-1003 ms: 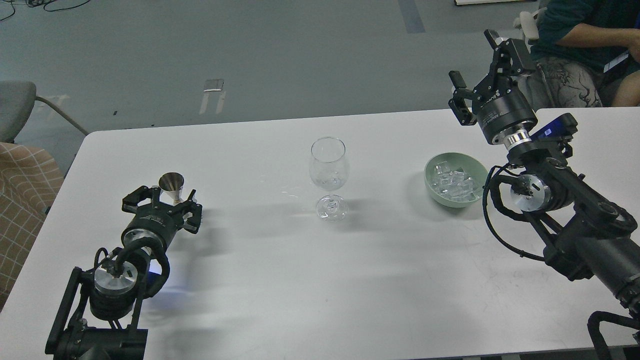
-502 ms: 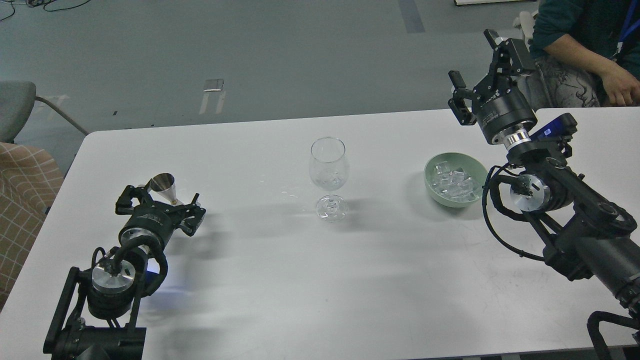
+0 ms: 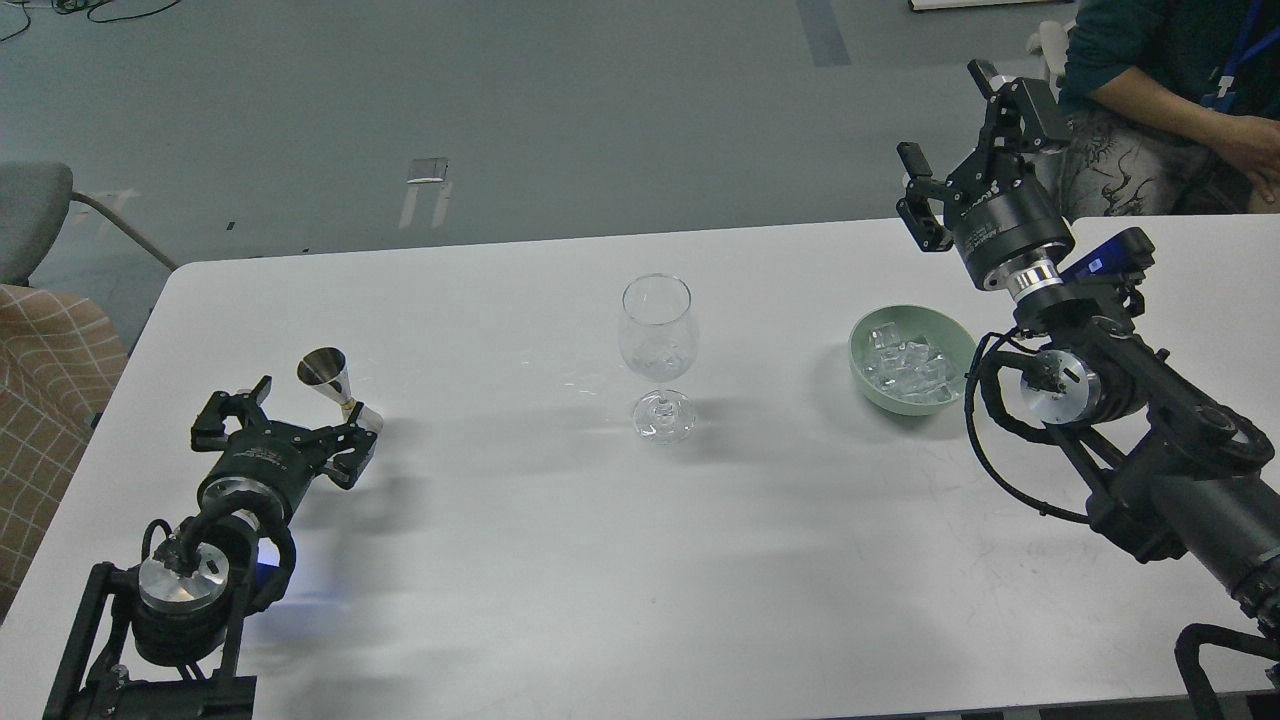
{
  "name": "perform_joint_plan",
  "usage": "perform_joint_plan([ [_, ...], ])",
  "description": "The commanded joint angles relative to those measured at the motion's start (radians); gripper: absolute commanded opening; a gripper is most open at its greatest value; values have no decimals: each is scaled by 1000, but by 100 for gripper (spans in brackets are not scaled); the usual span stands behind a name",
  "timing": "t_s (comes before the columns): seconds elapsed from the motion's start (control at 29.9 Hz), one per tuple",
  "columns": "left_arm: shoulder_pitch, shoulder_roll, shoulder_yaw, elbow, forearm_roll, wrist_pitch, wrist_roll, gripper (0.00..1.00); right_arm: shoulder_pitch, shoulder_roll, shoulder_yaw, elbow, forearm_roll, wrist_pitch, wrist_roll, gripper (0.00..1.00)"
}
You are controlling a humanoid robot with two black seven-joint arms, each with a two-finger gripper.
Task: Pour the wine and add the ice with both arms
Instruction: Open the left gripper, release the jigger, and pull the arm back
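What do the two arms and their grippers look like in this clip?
Both arms are bulky, black and jointed, with silver wrist rings and round silver joint caps. Looped black cables run along each wrist. The left gripper and right gripper are black two-finger claws on cylindrical bodies; the right one bears faint white lettering. A blue glow shows under the left arm.

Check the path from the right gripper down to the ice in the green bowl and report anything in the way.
Nothing visible blocks it. The right gripper hangs open above and behind the green bowl, and the ice lies uncovered inside. The wine glass stands well off to the bowl's left, outside that path.
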Motion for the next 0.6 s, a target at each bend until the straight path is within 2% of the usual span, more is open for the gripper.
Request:
perform_joint_plan([
  [0.0,34,1,0,-36,-1,-1,11,98,-3,2,0,1,-2,0,0,100],
  [0.33,74,67,-57,-73,-1,-22,42,98,-12,-7,1,24,-2,-1,-3,100],
  [0.4,80,122,-60,-70,2,-86,41,98,-15,-16,0,38,-2,-12,-14,100],
  [0.47,103,194,-63,-63,12,-195,31,98,-15,-35,-2,61,-3,-24,-34,100],
  [0.57,113,276,-63,-61,19,-289,25,98,-18,-72,-5,96,-12,-24,-55,100],
])
